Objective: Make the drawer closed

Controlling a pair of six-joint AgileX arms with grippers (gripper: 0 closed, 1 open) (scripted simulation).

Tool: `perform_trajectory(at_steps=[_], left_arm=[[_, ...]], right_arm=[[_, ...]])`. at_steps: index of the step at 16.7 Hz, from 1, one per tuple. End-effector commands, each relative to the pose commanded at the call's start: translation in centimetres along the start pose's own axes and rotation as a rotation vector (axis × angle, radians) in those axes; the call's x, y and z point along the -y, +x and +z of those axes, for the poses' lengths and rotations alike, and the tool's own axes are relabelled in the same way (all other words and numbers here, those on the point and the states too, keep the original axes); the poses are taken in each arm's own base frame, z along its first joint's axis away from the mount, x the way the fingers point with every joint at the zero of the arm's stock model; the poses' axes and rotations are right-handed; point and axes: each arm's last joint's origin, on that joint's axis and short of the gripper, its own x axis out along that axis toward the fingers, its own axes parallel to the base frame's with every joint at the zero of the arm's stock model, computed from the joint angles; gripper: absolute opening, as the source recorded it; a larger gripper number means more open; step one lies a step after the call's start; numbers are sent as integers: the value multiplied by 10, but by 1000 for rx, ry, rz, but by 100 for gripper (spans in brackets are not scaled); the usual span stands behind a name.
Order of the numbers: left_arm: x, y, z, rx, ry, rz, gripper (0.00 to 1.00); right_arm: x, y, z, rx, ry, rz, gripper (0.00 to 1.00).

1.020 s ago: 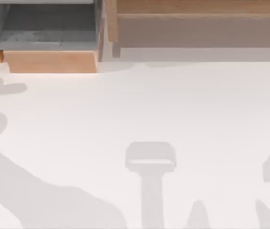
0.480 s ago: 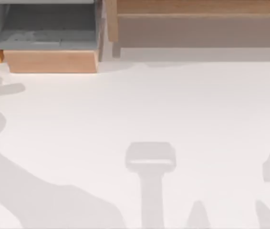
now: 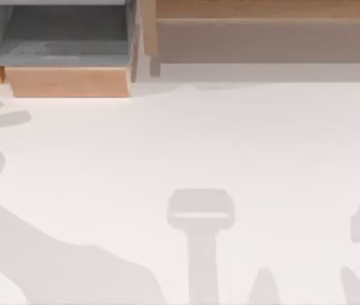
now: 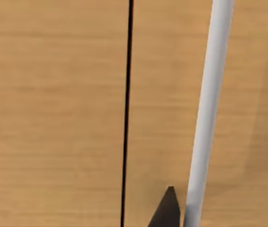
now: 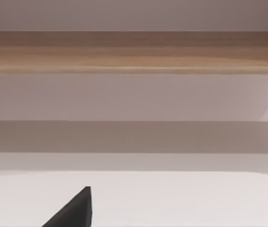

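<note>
The drawer stands pulled out at the far left of the table, its light tan front panel facing the near side and its grey walls and floor exposed. Nothing lies inside it. To its right runs the long wooden shelf, whose grey-brown recess likewise holds nothing.

Left wrist view: a dark fingertip of the left gripper sits close against tan wood, with a thin black seam just to one side of it and a pale grey bar just to the other. Whether that gripper is apart or together cannot be told.

Right wrist view: one dark fingertip hangs above the white table, with the shelf well ahead of it. Its spread cannot be told either.
</note>
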Motion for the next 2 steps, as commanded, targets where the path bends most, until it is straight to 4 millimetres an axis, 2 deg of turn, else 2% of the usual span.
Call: perform_trajectory(at_steps=[2], left_arm=[[0, 0, 0, 0, 0, 0, 100]], right_arm=[[0, 0, 0, 0, 0, 0, 100]])
